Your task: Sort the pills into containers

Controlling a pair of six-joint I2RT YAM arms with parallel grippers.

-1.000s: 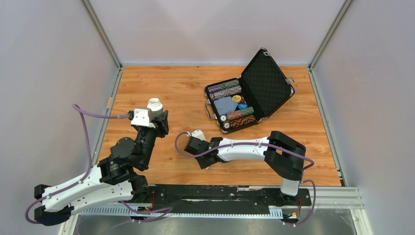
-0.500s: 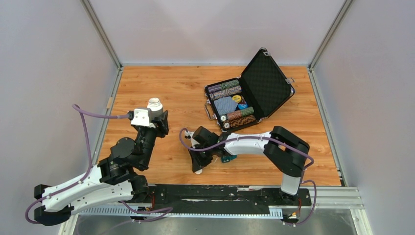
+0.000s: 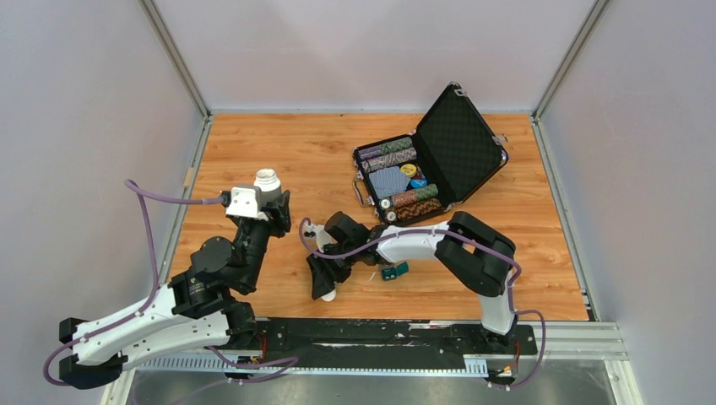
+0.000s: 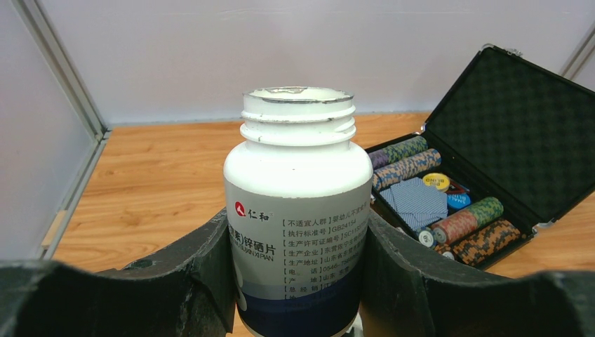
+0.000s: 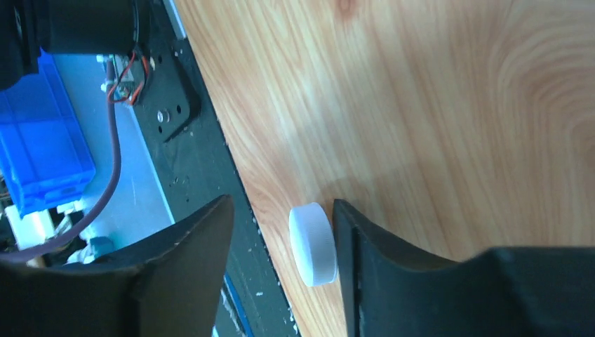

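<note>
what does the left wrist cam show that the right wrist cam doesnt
Only the left wrist view: the uncapped white bottle clamped in the left gripper, and the open chip case behind it. Only the right wrist view: the white cap lying between the open fingers of the right gripper, close to one of them, plus a blue bin off to the side. Both show the wooden table.

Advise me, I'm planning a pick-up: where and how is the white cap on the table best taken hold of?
Grip the white cap across its round side wall, fingers on opposite sides, probably coming straight down from above. It seems to lie flat on the table, a low disc, so only its rim offers opposed faces; any angle around it should work.
</note>
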